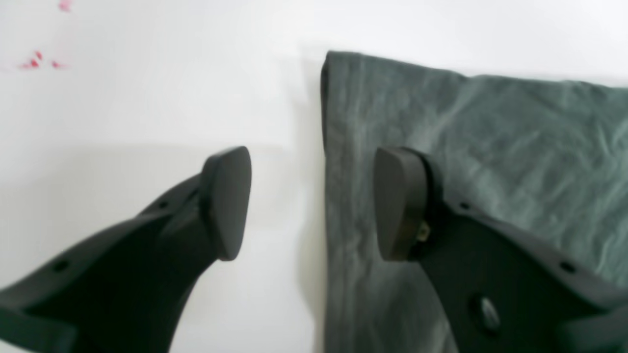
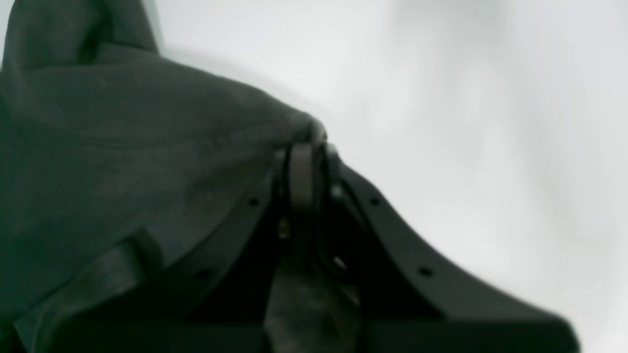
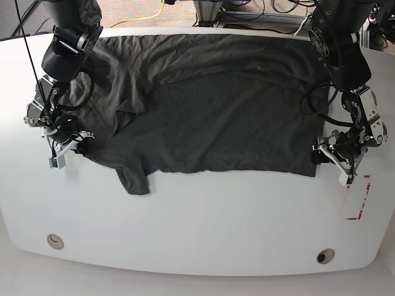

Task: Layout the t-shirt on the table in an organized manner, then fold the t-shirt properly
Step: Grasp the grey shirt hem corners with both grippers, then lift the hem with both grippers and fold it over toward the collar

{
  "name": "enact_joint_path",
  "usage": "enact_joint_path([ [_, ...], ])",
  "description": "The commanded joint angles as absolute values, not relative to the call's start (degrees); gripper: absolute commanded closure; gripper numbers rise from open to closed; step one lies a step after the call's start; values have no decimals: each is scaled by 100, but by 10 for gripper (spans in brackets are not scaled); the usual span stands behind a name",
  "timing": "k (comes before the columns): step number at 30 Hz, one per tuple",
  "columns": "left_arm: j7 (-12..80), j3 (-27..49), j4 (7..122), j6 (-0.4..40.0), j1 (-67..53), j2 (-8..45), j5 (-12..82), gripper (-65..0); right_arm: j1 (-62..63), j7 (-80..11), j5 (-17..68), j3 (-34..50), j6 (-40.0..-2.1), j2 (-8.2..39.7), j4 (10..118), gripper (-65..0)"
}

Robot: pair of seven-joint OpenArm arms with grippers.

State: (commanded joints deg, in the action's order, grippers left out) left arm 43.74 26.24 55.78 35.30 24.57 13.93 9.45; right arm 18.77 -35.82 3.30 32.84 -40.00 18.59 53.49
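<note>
One table (image 3: 197, 240), one t-shirt (image 3: 210, 111), two grippers: left jaws (image 1: 311, 203) agape, empty; right jaws (image 2: 306, 162) pinching cloth.

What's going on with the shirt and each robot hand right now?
T-shirt: spread on the table, wrinkled, one sleeve sticking out past the front edge.
Left hand: open, straddling the shirt's edge.
Right hand: shut on the shirt's edge.

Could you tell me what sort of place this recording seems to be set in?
Probably a robotics lab: two arms work a t-shirt on a white table marked with red dashes, and loose cables trail over carpet behind it.
</note>
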Motion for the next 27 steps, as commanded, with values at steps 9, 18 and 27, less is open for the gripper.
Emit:
enact_joint_path([
  [9, 3969, 2607, 4884, 3363, 2765, 1367, 945, -371, 1886, -3582, 330, 3284, -4000, 1859, 5349, -5],
  [18, 3653, 1903, 4356, 3073, 2967, 1358, 971, -371, 1877, -3582, 330, 3284, -4000, 1859, 5349, -5],
  [27, 3662, 1763, 4356, 3073, 2985, 1147, 963, -368, 1886, -3582, 330, 3284, -4000, 1859, 5349, -5],
])
